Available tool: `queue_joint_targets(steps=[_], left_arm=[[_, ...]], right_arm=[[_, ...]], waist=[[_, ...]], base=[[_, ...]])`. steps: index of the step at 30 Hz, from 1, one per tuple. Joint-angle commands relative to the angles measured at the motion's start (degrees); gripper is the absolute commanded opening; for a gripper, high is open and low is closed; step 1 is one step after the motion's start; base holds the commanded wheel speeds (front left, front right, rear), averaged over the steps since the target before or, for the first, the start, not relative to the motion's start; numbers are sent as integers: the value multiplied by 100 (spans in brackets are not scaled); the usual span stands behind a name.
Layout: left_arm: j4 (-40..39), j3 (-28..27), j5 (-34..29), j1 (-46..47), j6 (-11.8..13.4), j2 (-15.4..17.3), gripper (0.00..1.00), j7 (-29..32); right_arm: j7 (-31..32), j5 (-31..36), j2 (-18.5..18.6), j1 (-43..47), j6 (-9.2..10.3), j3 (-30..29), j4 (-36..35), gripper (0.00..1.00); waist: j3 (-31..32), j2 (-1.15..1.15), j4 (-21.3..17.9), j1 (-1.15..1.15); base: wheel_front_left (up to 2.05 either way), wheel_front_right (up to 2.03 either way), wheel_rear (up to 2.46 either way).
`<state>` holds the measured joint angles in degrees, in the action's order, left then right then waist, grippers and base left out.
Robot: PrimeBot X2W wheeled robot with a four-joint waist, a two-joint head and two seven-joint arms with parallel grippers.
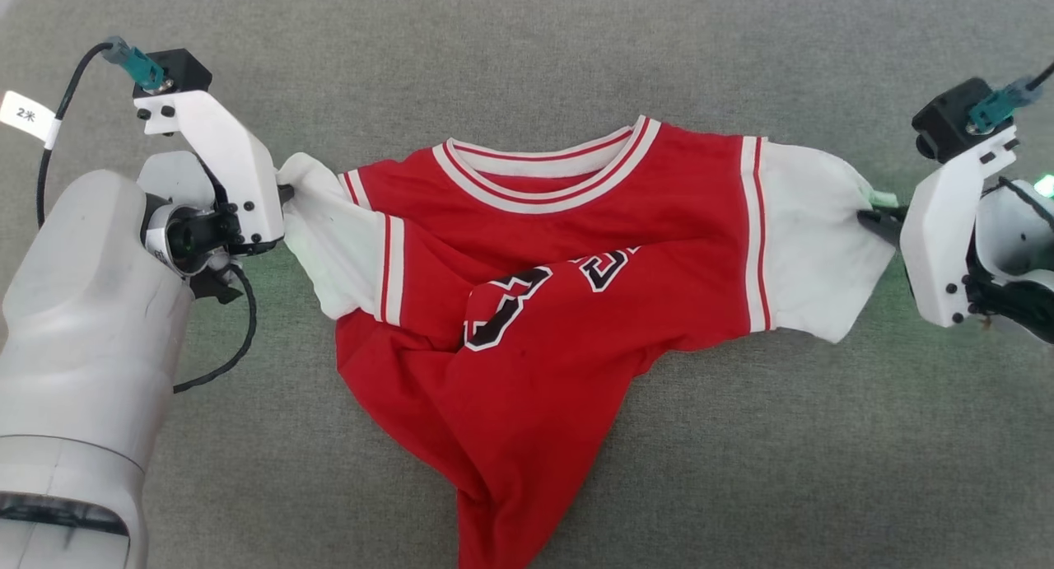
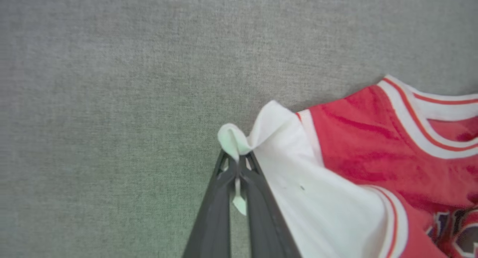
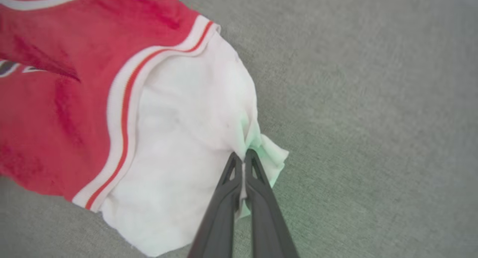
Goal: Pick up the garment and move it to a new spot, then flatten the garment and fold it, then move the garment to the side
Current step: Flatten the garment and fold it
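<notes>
Left pincer [image 2: 236, 159] and right pincer [image 3: 243, 157], each clamped on a white sleeve edge of the garment [image 1: 527, 305], which spans between them over the grey bench [image 1: 741, 75]. Judged stage: flattening under way; the body is twisted and creased, and folding and moving aside are not yet done. The hem, nearer the robot than both pincers, is cut off; the printed number [image 1: 502, 305] is half buried in folds.

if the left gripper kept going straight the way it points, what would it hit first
The left gripper is shut on a sleeve fold of the shirt, so it meets that first. Past it, likely the grey mat, though depth is unclear.
</notes>
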<state>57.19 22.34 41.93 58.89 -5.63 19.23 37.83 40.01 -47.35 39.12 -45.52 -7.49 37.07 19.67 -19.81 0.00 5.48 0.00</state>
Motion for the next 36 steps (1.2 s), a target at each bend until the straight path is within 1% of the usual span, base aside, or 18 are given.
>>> queue_joint_targets(steps=[1, 5, 7, 11, 15, 19, 28, 36], left_arm=[[-30, 26, -31, 80, -34, 18, 0, 24], [-58, 52, -13, 43, -45, 50, 0, 42], [-64, 65, 3, -11, -51, 51, 0, 42], [-76, 75, 36, -76, -55, 44, 0, 44], [-129, 70, 83, -64, -71, 33, 0, -4], [-263, 35, 105, 139, -89, 75, 0, -88], [-761, -29, 49, 771, -70, 325, 0, -224], [-1108, -117, 30, 1326, -28, 473, 0, -308]], right_arm=[[-130, 55, 70, -4, 0, 42, -134, 0], [-343, 189, 249, -11, 1, 181, -471, 0], [-440, 293, 304, -27, 1, 255, -606, 0], [-521, 297, 359, 27, 1, 298, -787, 0], [-609, 188, 321, 65, 1, 206, -847, 0], [-789, 81, 256, -38, 1, -66, -709, 0], [-1232, 134, 49, -530, 1, -593, -441, 0], [-1409, 115, -174, -1049, 1, -840, -323, 0]], waist=[[37, 0, -10, 0], [97, 0, -49, 0], [120, 0, -70, 0], [147, 0, -95, 0], [203, 0, -100, 0], [367, 0, -73, 0], [900, 0, -53, 0], [1341, 0, -105, 0]], base=[[0, 0, 0], [0, 0, 0], [0, 0, 0], [0, 0, 0], [0, 0, 0], [0, 0, 0], [0, 0, 0], [0, 0, 0]])
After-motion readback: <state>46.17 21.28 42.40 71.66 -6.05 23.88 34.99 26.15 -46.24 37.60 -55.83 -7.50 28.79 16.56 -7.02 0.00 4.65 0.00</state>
